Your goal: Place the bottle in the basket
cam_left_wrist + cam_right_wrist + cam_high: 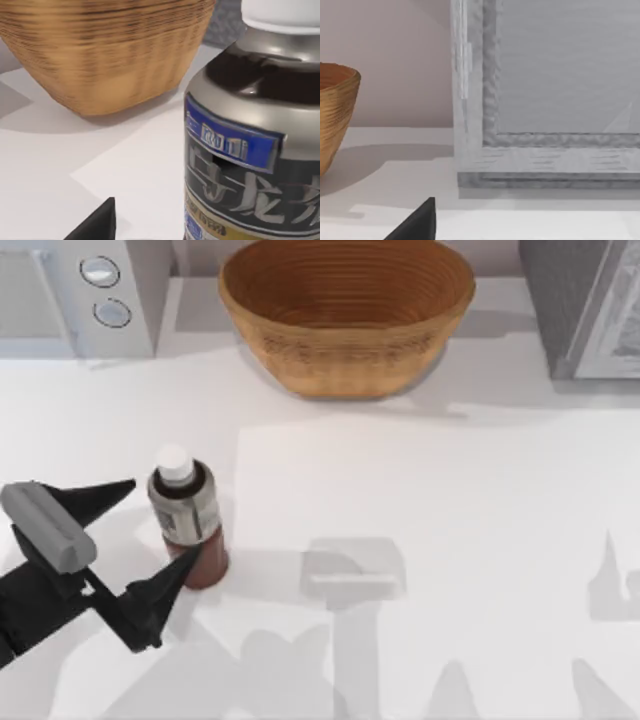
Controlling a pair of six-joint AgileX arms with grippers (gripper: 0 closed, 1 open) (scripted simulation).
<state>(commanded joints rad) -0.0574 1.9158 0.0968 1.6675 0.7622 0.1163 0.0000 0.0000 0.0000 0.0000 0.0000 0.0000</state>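
Observation:
The bottle stands upright at the table's left, with a white cap, a grey label and reddish-brown contents. My left gripper is open around it, one dark finger on its left and the other at its near side. The left wrist view has the bottle close up, with one fingertip low in the picture. The tan wicker basket sits at the back centre, well apart from the bottle, and holds nothing. Its wall also appears as the basket and the basket. My right gripper's fingertip stands as wide as the left one.
A white appliance with two round knobs stands at the back left. A grey appliance stands at the back right, its front as the grey appliance. White table lies between bottle and basket.

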